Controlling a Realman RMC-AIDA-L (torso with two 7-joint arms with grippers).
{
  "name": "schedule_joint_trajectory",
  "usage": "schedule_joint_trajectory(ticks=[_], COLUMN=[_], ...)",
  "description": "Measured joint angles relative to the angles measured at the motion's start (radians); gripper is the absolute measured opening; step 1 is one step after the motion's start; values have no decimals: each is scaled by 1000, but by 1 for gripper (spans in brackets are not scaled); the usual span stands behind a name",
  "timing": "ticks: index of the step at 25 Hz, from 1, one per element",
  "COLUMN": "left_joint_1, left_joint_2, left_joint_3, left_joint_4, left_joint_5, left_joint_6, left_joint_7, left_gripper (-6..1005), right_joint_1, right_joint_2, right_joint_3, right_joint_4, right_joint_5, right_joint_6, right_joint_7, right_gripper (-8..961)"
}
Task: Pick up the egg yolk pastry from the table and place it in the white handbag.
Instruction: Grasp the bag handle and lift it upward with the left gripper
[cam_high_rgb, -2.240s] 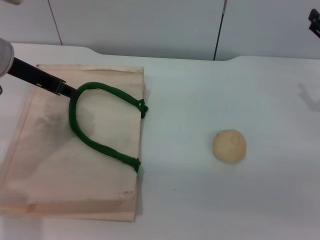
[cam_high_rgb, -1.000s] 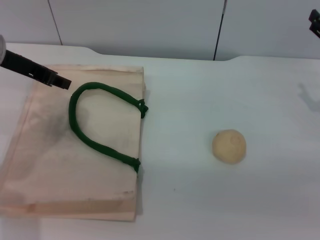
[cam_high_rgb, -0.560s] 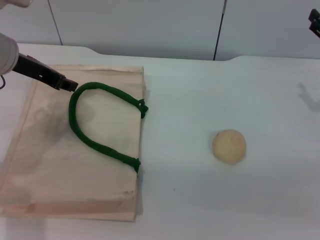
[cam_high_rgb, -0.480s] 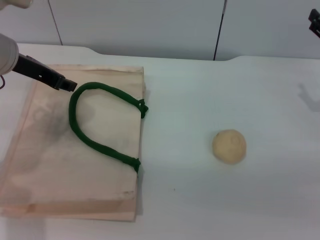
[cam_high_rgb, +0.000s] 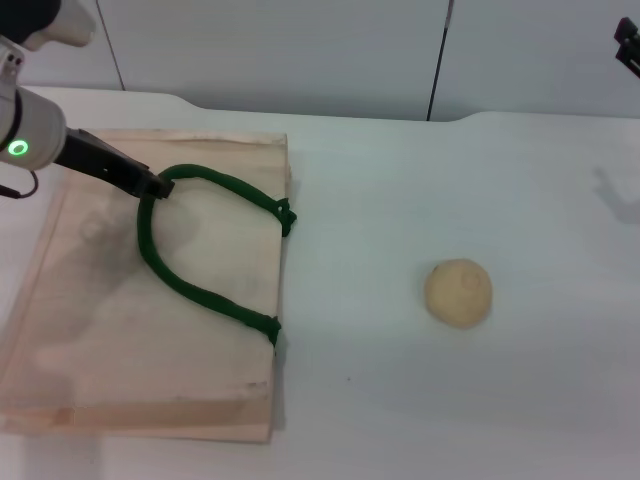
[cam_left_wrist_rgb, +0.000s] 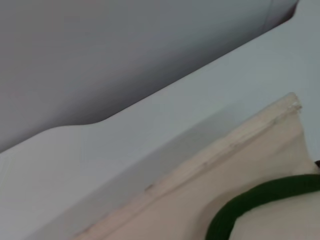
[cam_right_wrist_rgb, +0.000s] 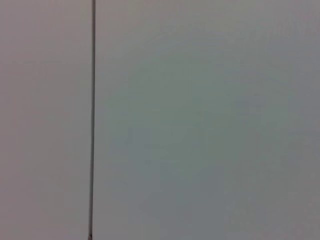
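The egg yolk pastry (cam_high_rgb: 458, 292), a pale yellow-beige ball, sits on the white table right of centre, with no gripper near it. The white handbag (cam_high_rgb: 100, 330) lies flat at the left, its dark green rope handle (cam_high_rgb: 190, 285) looped on top. My left gripper (cam_high_rgb: 155, 185) reaches in from the upper left, and its dark tip is at the top bend of the handle. The left wrist view shows the bag's edge (cam_left_wrist_rgb: 200, 172) and part of the handle (cam_left_wrist_rgb: 250, 202). My right gripper (cam_high_rgb: 628, 45) is parked at the far upper right edge.
The white table (cam_high_rgb: 400, 180) runs back to a grey panelled wall (cam_high_rgb: 300, 50) with a dark seam. The right wrist view shows only that wall (cam_right_wrist_rgb: 200, 120) and a seam.
My left gripper, which had drawn back to the left of the handle, has moved right and down to the handle's top bend. The pastry, bag and right arm have not moved.
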Motion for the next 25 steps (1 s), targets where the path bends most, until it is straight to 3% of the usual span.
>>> schedule_joint_trajectory(ticks=[6, 25], left_joint_1=[-11, -4], left_joint_2=[0, 2], left_joint_3=[2, -6], left_joint_4=[-51, -46], left_joint_5=[5, 9], left_joint_6=[34, 55], left_joint_7=[5, -11], left_gripper=[376, 366], right_joint_1=[1, -2], right_joint_2=[0, 0], right_joint_3=[0, 0], right_joint_4=[0, 0], right_joint_5=[-4, -4], right_joint_6=[2, 2], right_joint_7=[0, 0], right_gripper=[760, 760])
